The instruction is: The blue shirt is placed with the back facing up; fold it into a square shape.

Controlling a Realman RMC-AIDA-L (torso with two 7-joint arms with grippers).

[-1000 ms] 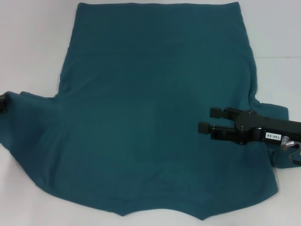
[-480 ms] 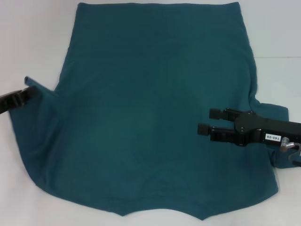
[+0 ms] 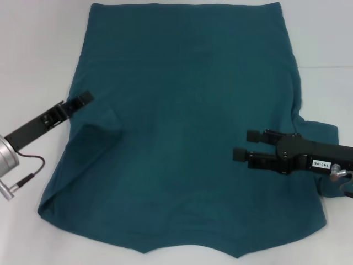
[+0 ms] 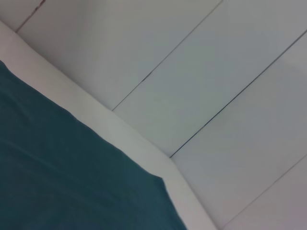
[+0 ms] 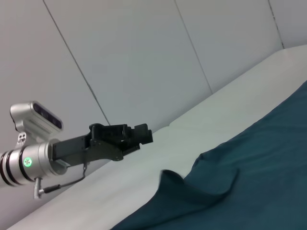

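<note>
Here the blue shirt (image 3: 182, 132) lies plain-side up, left sleeve folded inward.

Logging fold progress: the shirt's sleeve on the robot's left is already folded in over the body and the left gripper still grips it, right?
Not quite. The blue shirt has that sleeve folded in, but the left gripper holds no cloth; the right wrist view shows it clear above the fabric. The right gripper hovers open over the other side.
</note>
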